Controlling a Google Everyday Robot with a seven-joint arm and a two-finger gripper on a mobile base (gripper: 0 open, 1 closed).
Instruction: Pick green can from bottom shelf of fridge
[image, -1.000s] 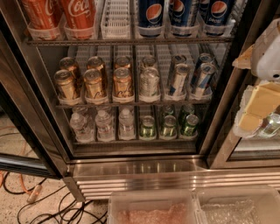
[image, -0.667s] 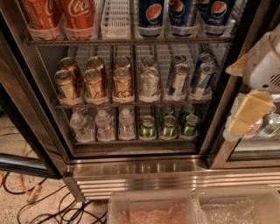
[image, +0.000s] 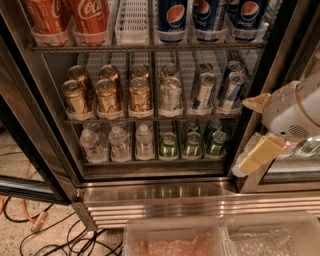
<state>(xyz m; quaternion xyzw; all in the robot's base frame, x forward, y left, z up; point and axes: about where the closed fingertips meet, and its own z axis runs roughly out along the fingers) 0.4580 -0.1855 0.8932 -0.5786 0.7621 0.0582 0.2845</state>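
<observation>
The fridge (image: 155, 192) stands open in the camera view. Several green cans sit on the right half of the bottom shelf (image: 150, 162); the front ones are at left (image: 168, 145), middle (image: 192, 144) and right (image: 217, 142), with more behind them. My gripper (image: 259, 129) is at the right, in front of the fridge's right door post and just right of the green cans at about their height. It is open and empty, with one yellowish finger (image: 256, 102) above and the other (image: 261, 155) below.
Three rows of clear water bottles (image: 119, 142) fill the bottom shelf's left half. Gold-brown cans (image: 107, 95) and silver-blue cans (image: 205, 90) stand on the shelf above, Coke (image: 90, 17) and Pepsi (image: 175, 17) on top. Cables (image: 45, 230) lie on the floor at left. Clear bins (image: 175, 240) sit in front.
My gripper has moved down and to the left, closer to the fridge's right post and down to the level of the bottom shelf. The cans have not moved.
</observation>
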